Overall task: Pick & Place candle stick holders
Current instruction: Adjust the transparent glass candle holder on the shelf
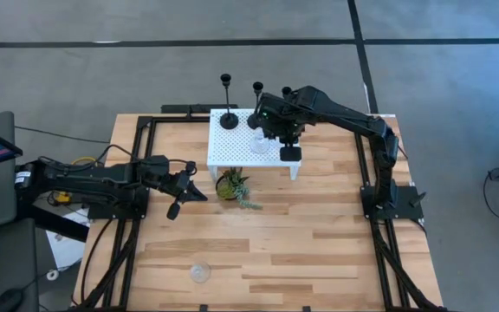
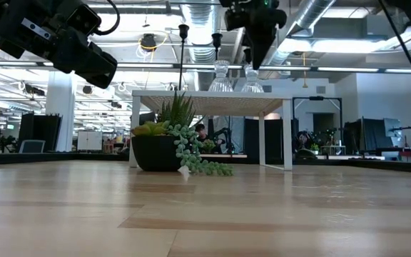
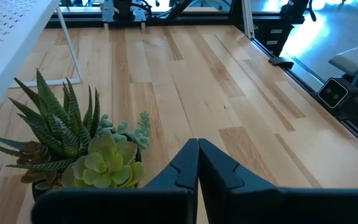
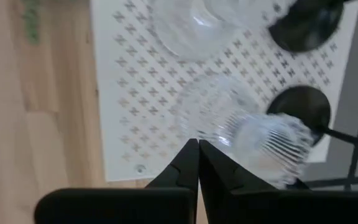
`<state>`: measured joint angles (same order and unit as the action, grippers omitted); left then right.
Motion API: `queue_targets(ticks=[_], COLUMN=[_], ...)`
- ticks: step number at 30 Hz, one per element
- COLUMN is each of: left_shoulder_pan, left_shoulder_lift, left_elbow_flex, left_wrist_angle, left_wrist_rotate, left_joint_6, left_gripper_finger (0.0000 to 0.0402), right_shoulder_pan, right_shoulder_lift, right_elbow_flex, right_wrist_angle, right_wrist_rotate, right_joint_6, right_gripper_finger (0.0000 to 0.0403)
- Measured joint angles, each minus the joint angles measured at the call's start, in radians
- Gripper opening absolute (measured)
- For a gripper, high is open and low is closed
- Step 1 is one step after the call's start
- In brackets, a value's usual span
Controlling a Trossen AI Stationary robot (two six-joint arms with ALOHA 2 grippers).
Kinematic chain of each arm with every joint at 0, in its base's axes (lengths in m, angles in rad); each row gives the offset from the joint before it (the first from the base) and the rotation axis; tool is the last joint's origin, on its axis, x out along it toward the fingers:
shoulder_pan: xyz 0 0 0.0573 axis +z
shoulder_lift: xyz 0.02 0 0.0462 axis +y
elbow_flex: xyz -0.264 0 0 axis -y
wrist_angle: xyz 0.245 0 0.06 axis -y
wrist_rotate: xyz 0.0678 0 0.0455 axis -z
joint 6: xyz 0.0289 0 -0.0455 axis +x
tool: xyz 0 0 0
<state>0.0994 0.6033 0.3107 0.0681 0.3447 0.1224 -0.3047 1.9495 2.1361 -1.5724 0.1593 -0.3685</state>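
Right now the right hand (image 4: 198,144) hangs just above the white stand (image 1: 232,147), with its two fingers pressed together and nothing held. Right under it on the stand sits a clear glass holder (image 4: 253,134), with a second glass holder (image 4: 194,25) close by. Glass is hard, slippery and would break if dropped, so I think a soft squeeze around its ribbed middle is best. Three black holders (image 1: 229,117) stand on the stand's far side. They look light and tippy; the thin stem seems the place to hold. One more glass holder (image 1: 200,273) sits on the bench (image 1: 319,243), far from the stand. The left hand (image 3: 198,149), fingers together too, waits by the small plant (image 1: 232,185) in front of the stand.
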Motion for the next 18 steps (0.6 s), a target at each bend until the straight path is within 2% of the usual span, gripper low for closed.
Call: queue_targets(ticks=[8, 18], left_shoulder_pan=[0.000, 0.000], left_shoulder_lift=[0.000, 0.000], left_elbow_flex=[0.000, 0.000], left_wrist_angle=[0.000, 0.000], left_wrist_rotate=[0.000, 0.000], left_joint_6=[0.000, 0.001], left_gripper_finger=[0.0005, 0.0005], right_shoulder_pan=[0.011, -0.018], right_shoulder_lift=[-0.043, -0.081], right_elbow_flex=[0.000, -0.010], right_wrist_angle=[0.003, 0.099], right_wrist_rotate=[0.029, 0.054], right_joint_6=[-0.013, -0.048], right_gripper_finger=[0.0000, 0.0000])
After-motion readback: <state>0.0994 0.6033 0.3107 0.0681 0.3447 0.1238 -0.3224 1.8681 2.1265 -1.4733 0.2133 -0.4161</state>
